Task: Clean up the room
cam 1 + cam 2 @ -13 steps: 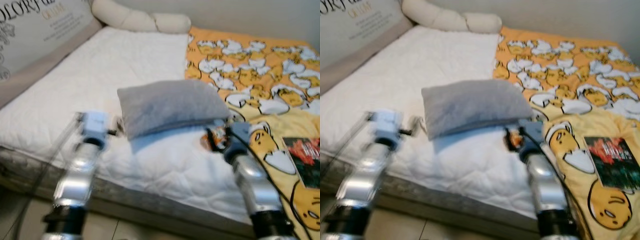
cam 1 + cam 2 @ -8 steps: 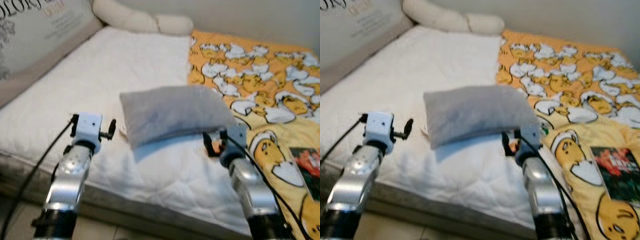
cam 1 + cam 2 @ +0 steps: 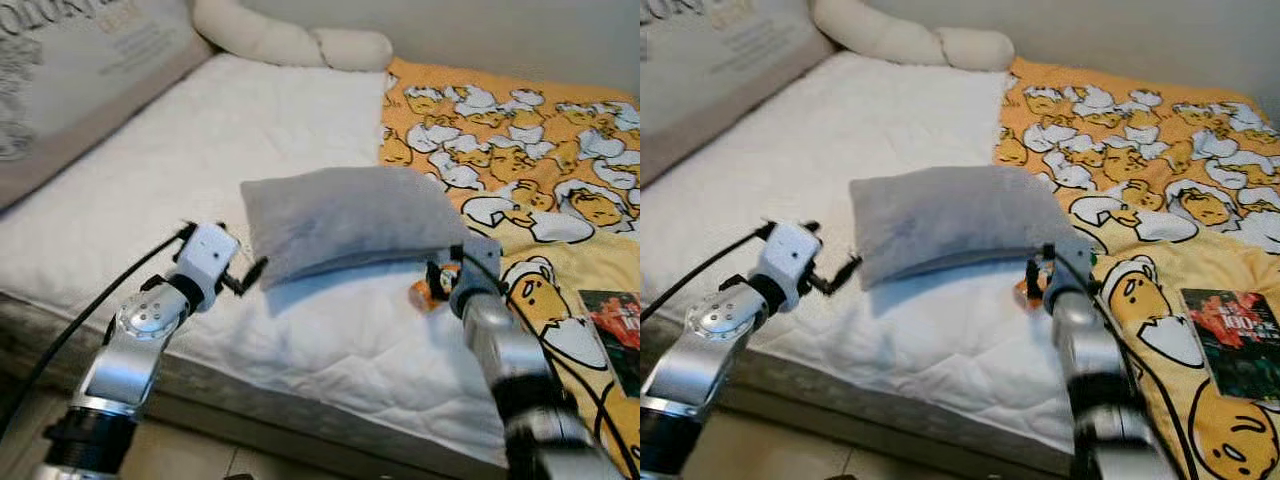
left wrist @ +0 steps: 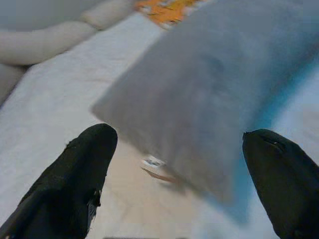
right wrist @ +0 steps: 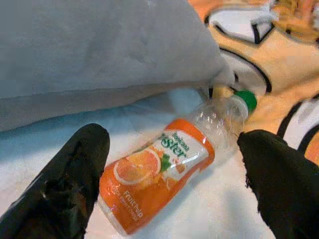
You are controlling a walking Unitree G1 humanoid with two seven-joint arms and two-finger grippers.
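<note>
A grey pillow [image 3: 345, 215] lies across the white mattress [image 3: 200, 130]. My left gripper [image 3: 250, 270] is open just off the pillow's left corner, and a small scrap of wrapper [image 4: 155, 168] peeks out from under that corner. An orange juice bottle [image 5: 159, 172] with a green cap lies on its side at the pillow's right end, next to the yellow blanket. My right gripper [image 5: 174, 144] hovers over it, open, with a finger on either side of the bottle and not touching it.
A yellow blanket [image 3: 520, 160] with egg cartoons covers the right of the bed, with a dark book [image 3: 612, 325] on it. A long cream cushion [image 3: 290, 42] lies at the far end. A printed cushion [image 3: 70, 70] lines the left. The mattress edge [image 3: 300, 420] is just before me.
My left gripper has turned towards the pillow's left corner. The right gripper has come down a little closer over the bottle. The pillow and bottle have stayed put.
</note>
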